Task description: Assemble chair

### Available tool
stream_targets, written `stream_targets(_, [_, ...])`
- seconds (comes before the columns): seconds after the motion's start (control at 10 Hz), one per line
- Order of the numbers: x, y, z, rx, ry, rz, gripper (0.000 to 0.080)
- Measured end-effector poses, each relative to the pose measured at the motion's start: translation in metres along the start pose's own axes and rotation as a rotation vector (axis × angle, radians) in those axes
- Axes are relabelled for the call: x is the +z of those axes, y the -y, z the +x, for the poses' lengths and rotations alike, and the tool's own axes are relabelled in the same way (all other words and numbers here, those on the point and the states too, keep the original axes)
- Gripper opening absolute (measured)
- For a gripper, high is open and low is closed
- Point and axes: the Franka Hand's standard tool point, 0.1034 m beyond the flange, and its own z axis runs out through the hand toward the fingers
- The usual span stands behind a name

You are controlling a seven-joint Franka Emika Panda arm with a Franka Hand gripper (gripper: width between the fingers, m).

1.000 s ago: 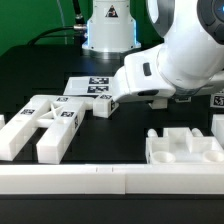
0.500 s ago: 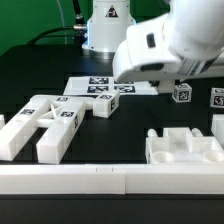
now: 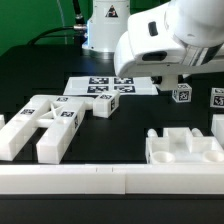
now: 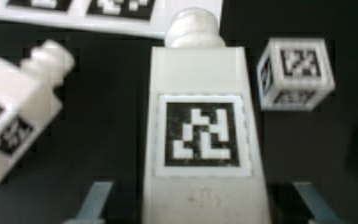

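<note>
In the wrist view my gripper point(image 4: 197, 200) is shut on a long white chair bar point(image 4: 202, 110) that carries a black-and-white tag and ends in a rounded peg. One finger stands on each side of the bar's near end. A second tagged white chair piece point(image 4: 16, 110) with a knob lies tilted beside it on the black table. In the exterior view the arm's white body point(image 3: 165, 40) hangs above the table and hides most of the gripper and the held bar. A slotted chair panel point(image 3: 45, 120) lies at the exterior view's left, with a short tagged block point(image 3: 105, 105) beside it.
The marker board point(image 3: 100, 86) lies at the back. A small tagged cube point(image 3: 181, 92) point(image 4: 295, 72) sits under the arm, another cube point(image 3: 218, 97) at the exterior view's right edge. A chunky white piece point(image 3: 185, 148) lies front right, and a long white rail point(image 3: 110, 180) runs along the front.
The arm has risen and moved toward the exterior view's right, uncovering the small cube below it. The parts on the table have not moved.
</note>
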Motion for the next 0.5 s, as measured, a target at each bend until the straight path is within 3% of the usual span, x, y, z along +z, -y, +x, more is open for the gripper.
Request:
stream_targets(0.3, [-0.047,-0.002,-0.004,-0.003,-0.143,0.002,0.0294])
stream_targets(0.5, [-0.057,-0.003,-0.002,-0.003,-0.268,0.002,0.0294])
